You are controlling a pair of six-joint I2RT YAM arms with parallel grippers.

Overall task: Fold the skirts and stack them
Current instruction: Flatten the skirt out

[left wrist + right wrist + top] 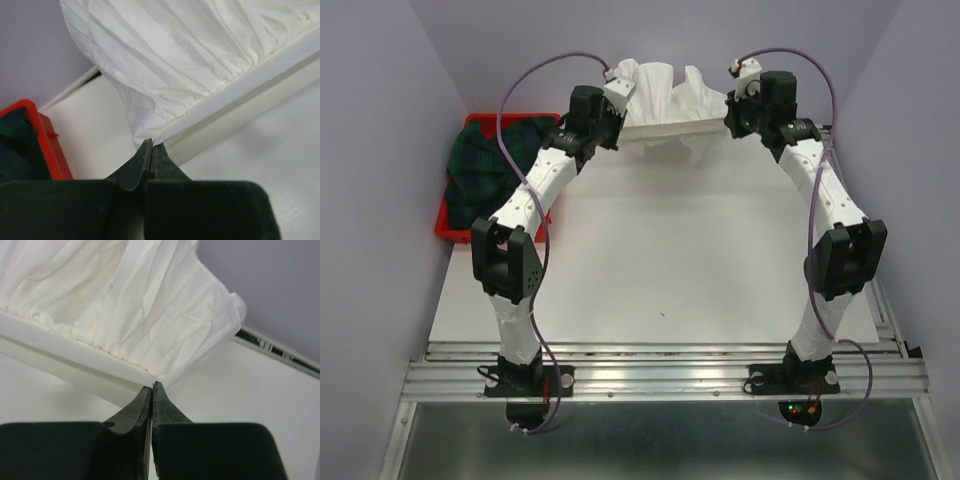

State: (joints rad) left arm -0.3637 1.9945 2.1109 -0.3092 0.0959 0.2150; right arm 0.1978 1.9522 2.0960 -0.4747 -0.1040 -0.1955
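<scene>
The white skirt (670,105) hangs stretched between both grippers at the far end of the table, its waistband pulled straight. My left gripper (617,118) is shut on the waistband's left corner; in the left wrist view the gripper (150,142) pinches the cloth (190,55). My right gripper (728,112) is shut on the right corner; in the right wrist view the gripper (152,385) pinches the white skirt (125,300). The plaid skirt (490,160) lies bunched in the red tray (444,228) at the far left.
The white table top (660,260) lies below the arms. Purple walls close in the left, right and far sides. A metal rail (660,375) runs along the near edge by the arm bases. The red tray's corner shows in the left wrist view (47,145).
</scene>
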